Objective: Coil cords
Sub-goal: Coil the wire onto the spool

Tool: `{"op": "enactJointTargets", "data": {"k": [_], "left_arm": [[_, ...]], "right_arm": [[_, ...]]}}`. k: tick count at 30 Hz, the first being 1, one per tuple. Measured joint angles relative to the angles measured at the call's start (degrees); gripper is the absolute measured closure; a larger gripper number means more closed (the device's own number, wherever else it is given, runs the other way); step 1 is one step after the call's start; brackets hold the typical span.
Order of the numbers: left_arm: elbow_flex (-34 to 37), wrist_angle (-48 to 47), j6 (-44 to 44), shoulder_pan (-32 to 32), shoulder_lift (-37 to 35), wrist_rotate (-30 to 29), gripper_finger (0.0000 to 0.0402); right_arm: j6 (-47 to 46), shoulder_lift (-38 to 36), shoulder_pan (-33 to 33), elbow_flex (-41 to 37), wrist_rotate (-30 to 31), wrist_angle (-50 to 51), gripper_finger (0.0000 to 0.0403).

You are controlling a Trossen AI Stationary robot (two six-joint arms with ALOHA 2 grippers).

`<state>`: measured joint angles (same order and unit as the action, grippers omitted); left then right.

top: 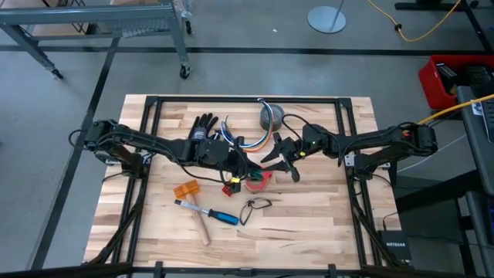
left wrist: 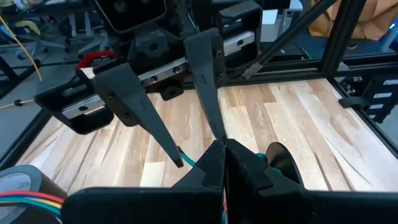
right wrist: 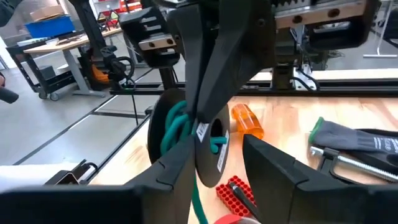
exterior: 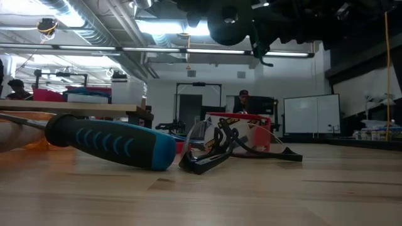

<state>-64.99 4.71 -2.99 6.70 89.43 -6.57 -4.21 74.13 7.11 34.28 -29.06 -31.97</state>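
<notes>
We see the cords (top: 248, 141), thin blue, yellow, white and orange wires, lying loose near the middle of the desk (top: 309, 224), between a black glove (top: 204, 127) and a grey tape roll (top: 271, 116). The left tool (top: 234, 179) has its fingers pressed together over a red thing. The right tool (top: 284, 162) is just beside it, fingers apart, with nothing between them. Closer to the front lie a blue-handled tool (top: 207, 214) and a small black loop (top: 257, 207).
</notes>
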Motion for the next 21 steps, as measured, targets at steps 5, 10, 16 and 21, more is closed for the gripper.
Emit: {"op": "enactJointTargets", "data": {"k": [5, 10, 16, 21], "left_arm": [[0.0, 1.21, -0.19, -0.02, 0.0, -0.1, 0.0401], [0.0, 2.61, -0.21, -0.02, 0.0, -0.1, 0.0401], [0.0, 4.3, -0.43, -0.02, 0.0, -0.13, 0.0401], [0.0, 5.47, -1.19, -0.03, 0.0, -0.13, 0.0401]], "right_arm": [[0.0, -0.02, -0.02, -0.01, 0.39, -0.5, 0.0263], [0.0, -0.02, -0.02, -0.02, 0.39, -0.77, 0.0263], [0.01, -0.02, -0.02, 0.0, 0.41, -1.04, 0.0263], [0.0, -0.04, -0.04, -0.02, 0.39, -1.16, 0.0275]]}}
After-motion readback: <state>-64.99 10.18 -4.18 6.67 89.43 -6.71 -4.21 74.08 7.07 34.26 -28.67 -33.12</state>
